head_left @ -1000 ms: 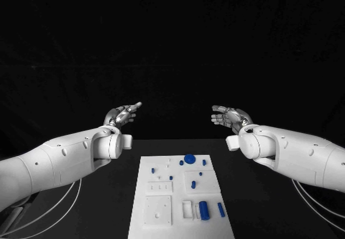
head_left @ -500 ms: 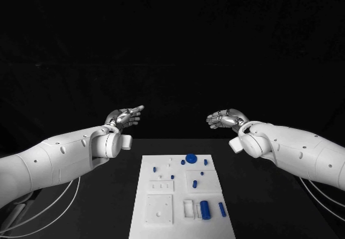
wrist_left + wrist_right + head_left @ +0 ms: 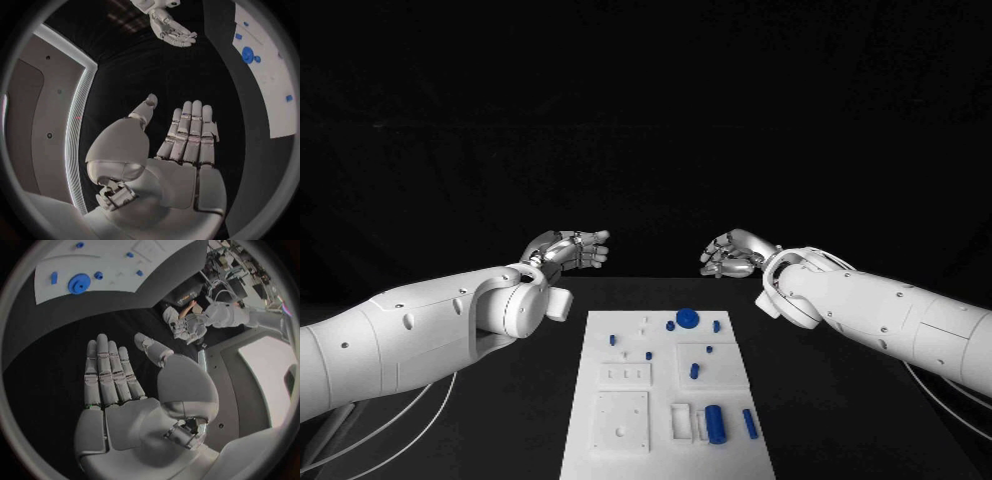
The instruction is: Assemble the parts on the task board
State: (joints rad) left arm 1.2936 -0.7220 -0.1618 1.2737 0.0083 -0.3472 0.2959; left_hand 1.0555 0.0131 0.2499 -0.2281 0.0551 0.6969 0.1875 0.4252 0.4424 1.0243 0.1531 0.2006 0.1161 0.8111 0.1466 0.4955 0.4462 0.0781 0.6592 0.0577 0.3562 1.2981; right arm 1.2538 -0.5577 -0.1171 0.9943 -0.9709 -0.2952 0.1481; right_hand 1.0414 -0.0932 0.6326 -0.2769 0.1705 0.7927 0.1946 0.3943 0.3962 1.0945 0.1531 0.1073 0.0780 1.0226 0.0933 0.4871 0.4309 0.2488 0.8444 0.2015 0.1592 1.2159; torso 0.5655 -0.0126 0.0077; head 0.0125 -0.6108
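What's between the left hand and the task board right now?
Nothing: bare black table between the left hand and the task board, seen in the head view. The hand hovers beyond the board's far end.

Both white arms reach forward from picture's sides, forearms angled inward, hands raised. Left hand (image 3: 573, 248) holds nothing; wrist view shows its fingers (image 3: 190, 131) straight, side by side, thumb apart. Right hand (image 3: 730, 254) also holds nothing, fingers (image 3: 109, 375) extended together, thumb spread aside. Hands well apart, facing each other.
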